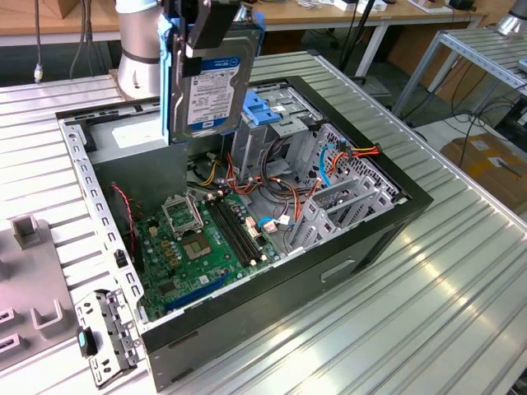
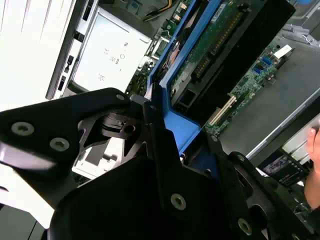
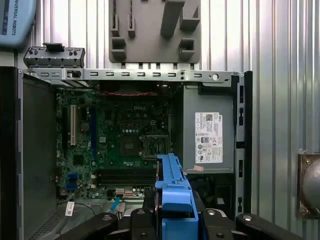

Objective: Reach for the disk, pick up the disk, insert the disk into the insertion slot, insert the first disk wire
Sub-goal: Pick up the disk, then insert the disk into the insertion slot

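A: On the bench (image 1: 445, 271), at the exterior view's left: entry?

B: Grey fixture block (image 1: 33, 280) with raised pegs. It lies flat beside the open computer case (image 1: 272, 321).

A: Next along?

B: Arm base (image 1: 136, 58), then the claw (image 1: 207, 37). It is clenched on the top edge of the disk (image 1: 210, 82). The disk hangs upright, label toward the exterior camera, with the blue carrier showing along its sides. It is held above the case, over the end nearest the arm base.

A: Wrist cameras agree?

B: Yes. In the first wrist view the carrier's blue edge runs up out of the claw (image 3: 175, 227), with the case open below it. The second wrist view shows the disk's green circuit side (image 2: 210, 45).

A: Inside the case?

B: Motherboard (image 1: 206, 239) on the case floor, below and just right of the disk. A power supply (image 3: 207, 135) with a white label sits beside the board in the first wrist view.

A: Further right?

B: Tall grey cage with a blue cap (image 1: 276, 123). Then the insertion slot (image 1: 346, 202), the low perforated cage at the case's right side. Orange and red wires (image 1: 358, 152) lie just beside it.

A: Disk against slot?

B: Well apart. The disk is in the air and not yet in the bay.
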